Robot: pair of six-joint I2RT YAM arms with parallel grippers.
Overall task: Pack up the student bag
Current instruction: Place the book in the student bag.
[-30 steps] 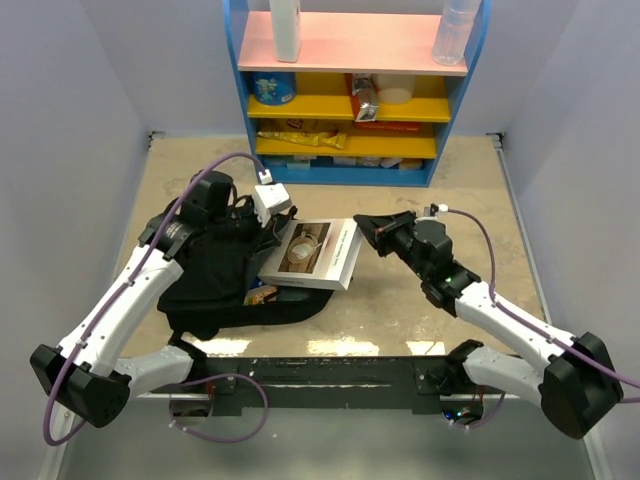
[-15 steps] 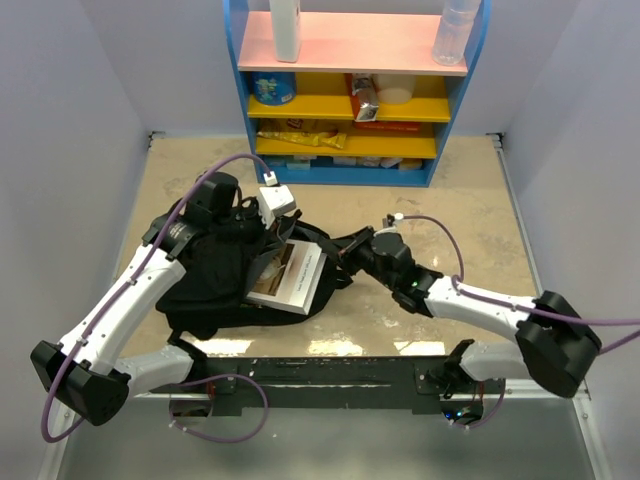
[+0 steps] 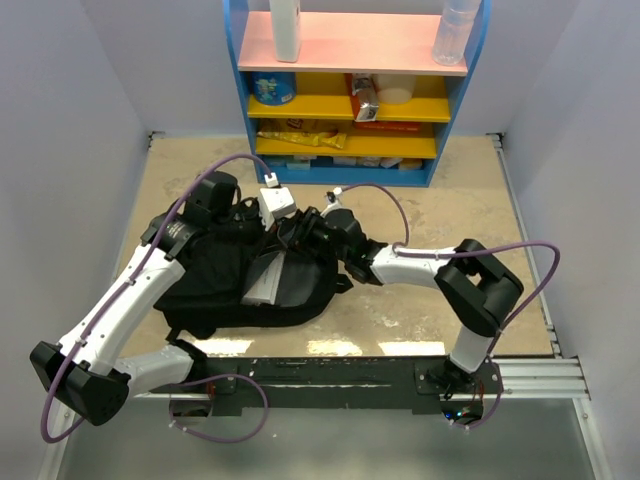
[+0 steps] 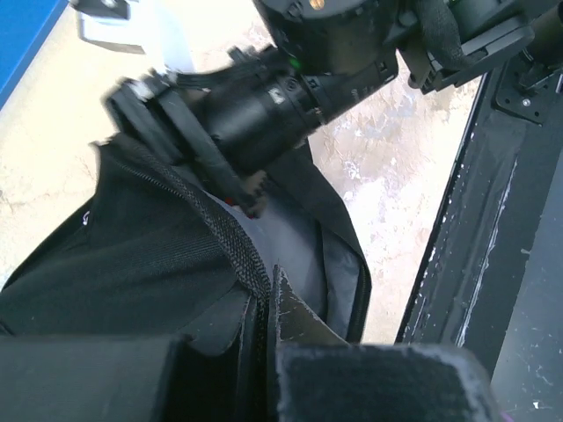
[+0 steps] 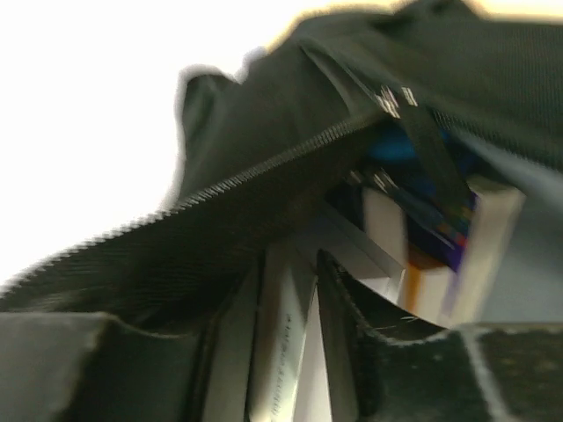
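No legible text anywhere. Faint dark print line on white book spine (image 5: pixel 283 352) inside large black fabric backpack (image 5: pixel 264 202), lower centre of right wrist view: blurred, unreadable. Colourful printed packages (image 3: pixel 372 100) on yellow shelf (image 3: pixel 320 113), top of overhead view: lettering too small.

Books (image 5: pixel 488 251) crowd the student bag (image 3: pixel 215 285) mouth.

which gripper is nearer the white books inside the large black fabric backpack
Right. The right gripper is inside the open mouth of the large black fabric backpack, its fingers either side of the white books. The left gripper is outside, pinching the zippered rim.
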